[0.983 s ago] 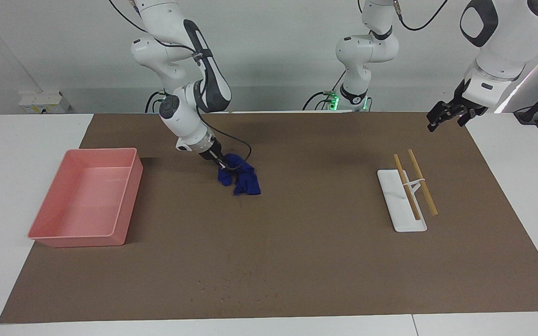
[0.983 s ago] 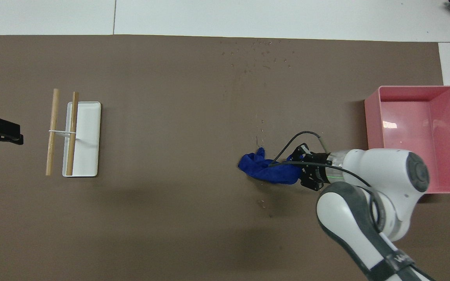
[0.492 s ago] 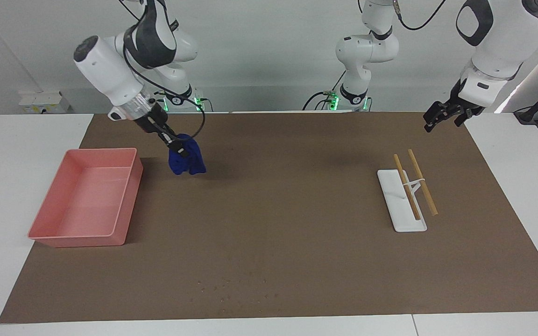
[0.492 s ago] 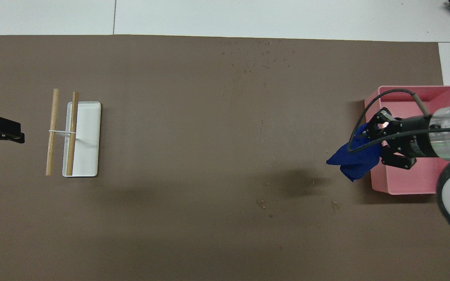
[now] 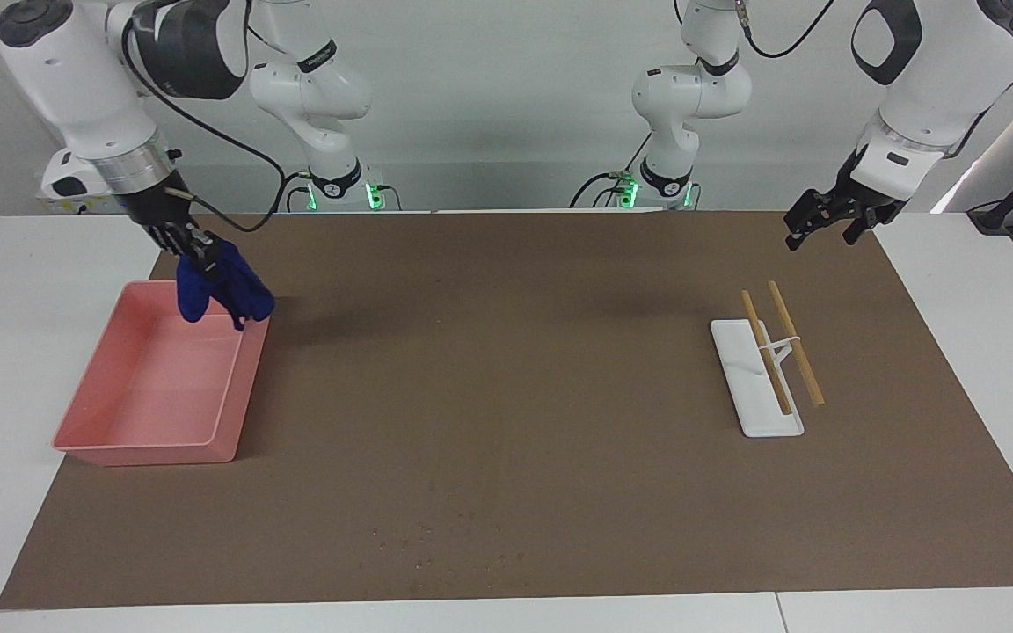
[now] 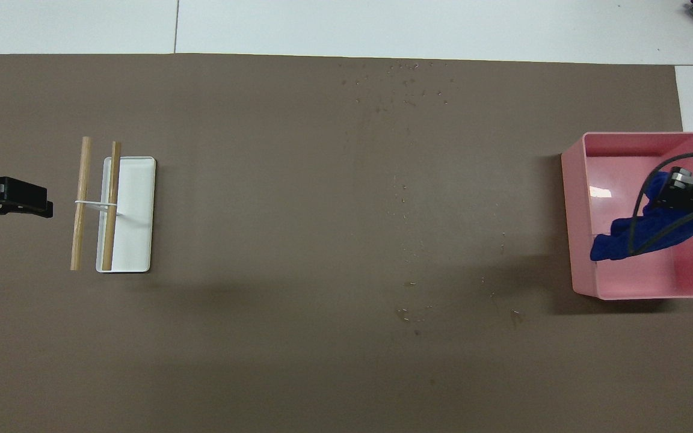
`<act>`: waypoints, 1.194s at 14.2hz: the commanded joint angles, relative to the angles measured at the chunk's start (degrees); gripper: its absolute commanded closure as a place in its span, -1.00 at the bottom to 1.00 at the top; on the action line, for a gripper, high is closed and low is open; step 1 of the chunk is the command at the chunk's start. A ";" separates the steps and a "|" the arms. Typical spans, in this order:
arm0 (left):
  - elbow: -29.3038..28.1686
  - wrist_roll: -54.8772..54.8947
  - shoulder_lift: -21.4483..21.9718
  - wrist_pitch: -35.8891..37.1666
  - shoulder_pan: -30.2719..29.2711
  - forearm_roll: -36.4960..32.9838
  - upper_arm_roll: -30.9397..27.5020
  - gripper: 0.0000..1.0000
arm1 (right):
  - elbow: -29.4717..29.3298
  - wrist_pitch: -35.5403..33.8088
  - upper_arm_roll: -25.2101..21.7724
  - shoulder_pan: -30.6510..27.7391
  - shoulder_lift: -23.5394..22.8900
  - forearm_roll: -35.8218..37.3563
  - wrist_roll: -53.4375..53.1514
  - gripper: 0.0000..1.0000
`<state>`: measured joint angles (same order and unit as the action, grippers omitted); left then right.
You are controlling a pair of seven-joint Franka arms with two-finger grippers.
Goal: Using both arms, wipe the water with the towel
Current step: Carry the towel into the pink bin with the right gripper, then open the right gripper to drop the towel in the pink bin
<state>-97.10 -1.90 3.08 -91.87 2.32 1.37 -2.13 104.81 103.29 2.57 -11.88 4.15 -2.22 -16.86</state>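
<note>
My right gripper is shut on the deep-blue towel, which hangs crumpled from it in the air. In the overhead view the towel hangs over the inside of the pink tray, below the right gripper. The left gripper hovers open and holds nothing, over the brown mat's edge at the left arm's end, beside the wooden sticks; the overhead view shows it there too. I cannot make out the water as a blotch on the mat.
Two wooden sticks tied with a white band lie across a small white tray. Tiny pale specks dot the mat near the edge farthest from the robots. The pink tray stands at the right arm's end.
The right gripper lifted the towel off the mat's middle and carried it over the pink tray. The left gripper shifted slightly toward the sticks.
</note>
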 commanded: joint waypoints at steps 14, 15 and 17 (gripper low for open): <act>-0.20 1.02 0.70 -1.03 2.07 0.57 -0.60 -1.00 | 14.63 10.00 0.77 -11.24 -4.33 3.36 22.40 -0.59; -0.20 1.02 0.70 -1.03 2.07 0.57 -0.60 -1.00 | 14.28 10.00 0.77 -10.98 -4.33 3.28 22.49 -1.00; -0.20 1.02 0.61 -1.03 2.25 0.57 -0.60 -1.00 | 12.79 9.74 1.47 -10.01 -3.89 3.28 22.31 -1.00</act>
<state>-97.10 -1.07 3.09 -92.42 3.61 1.44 -2.02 118.16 112.83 2.99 -22.09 -1.21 -0.02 4.98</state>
